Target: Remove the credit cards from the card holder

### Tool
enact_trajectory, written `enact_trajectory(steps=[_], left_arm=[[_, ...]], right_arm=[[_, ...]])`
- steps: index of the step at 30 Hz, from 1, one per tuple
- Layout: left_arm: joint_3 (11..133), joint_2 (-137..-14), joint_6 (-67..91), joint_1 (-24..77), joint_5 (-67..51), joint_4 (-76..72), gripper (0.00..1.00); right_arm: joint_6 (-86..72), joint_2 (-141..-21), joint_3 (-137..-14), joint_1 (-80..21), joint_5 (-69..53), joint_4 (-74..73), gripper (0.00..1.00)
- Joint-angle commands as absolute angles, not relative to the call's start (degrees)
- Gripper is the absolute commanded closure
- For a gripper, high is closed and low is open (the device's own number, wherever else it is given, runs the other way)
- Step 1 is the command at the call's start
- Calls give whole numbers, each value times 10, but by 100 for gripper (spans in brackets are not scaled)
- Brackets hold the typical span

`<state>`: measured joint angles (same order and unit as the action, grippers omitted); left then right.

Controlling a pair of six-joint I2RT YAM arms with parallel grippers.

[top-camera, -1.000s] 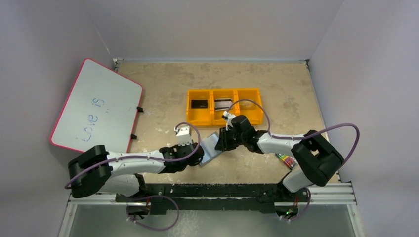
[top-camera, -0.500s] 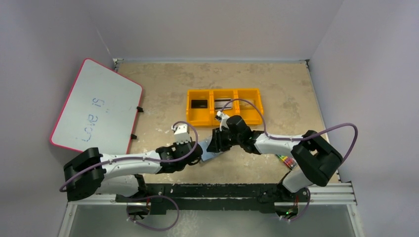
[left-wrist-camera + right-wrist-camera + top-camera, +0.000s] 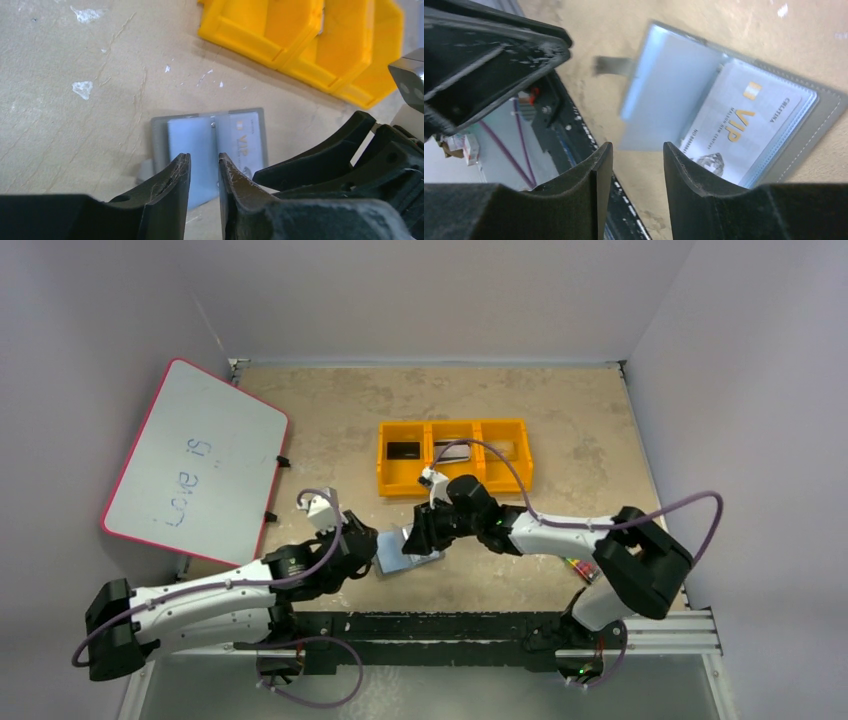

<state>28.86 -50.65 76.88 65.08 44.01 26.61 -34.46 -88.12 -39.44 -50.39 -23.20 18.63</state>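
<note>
Table point(image 3: 330, 420): mottled tan top, grey walls around it.

Whiteboard point(image 3: 195, 455), left of frame in the top view, red rim, leaning on the left wall. Handwritten "Love is" in blue, running bottom to top.

Yellow tray point(image 3: 400, 482), 3 compartments, centre of frame, long axis left-right. Black card point(image 3: 403, 451) lies in the left compartment, silver-white card point(image 3: 452, 450) in the middle 1. No print readable on either.

Card holder point(image 3: 405, 550) is on the table at lower centre, below the tray and apart from it, between the 2 grippers. It lies opened flat, pale blue-grey inside facing up, long axis roughly left-right and slightly tilted. In the right wrist view its snap tab point(image 3: 611, 65) sticks out from the left panel's edge toward upper left.

1 pale card point(image 3: 744, 125) sits in the right-hand pocket there. Gold "VIP", a small gold square, and a name that looks like "CRISTINA"; the finer print is too small to read. Its long axis runs lower left to upper right.

Crayon pack point(image 3: 577, 566) is at lower right, partly hidden by the right arm.

Left gripper point(image 3: 202, 165): narrow gap, nothing pinched, tips over the holder's near edge. Right gripper point(image 3: 636, 150): fingers spread, nothing between them, above the holder's left panel.
</note>
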Motion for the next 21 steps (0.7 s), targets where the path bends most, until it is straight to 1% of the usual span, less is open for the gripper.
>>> enact_trajectory(steps=[1, 4, 8, 13, 15, 19, 21], left_arm=[[288, -446, 782, 655, 475, 265, 72], [296, -433, 766, 655, 475, 249, 68], [321, -456, 764, 655, 480, 271, 67], [330, -476, 754, 654, 465, 259, 68], [325, -478, 744, 654, 450, 242, 68], [310, -491, 736, 655, 424, 223, 67], [304, -504, 742, 655, 417, 230, 68]], right_arm=[[-323, -810, -428, -503, -232, 172, 55], [-323, -786, -427, -504, -191, 141, 54], [-331, -789, -417, -502, -179, 153, 53], [-392, -810, -410, -503, -96, 124, 54], [-409, -808, -403, -503, -69, 109, 52], [-420, -806, -385, -503, -63, 109, 47], [-421, -817, -385, -503, -57, 109, 47]])
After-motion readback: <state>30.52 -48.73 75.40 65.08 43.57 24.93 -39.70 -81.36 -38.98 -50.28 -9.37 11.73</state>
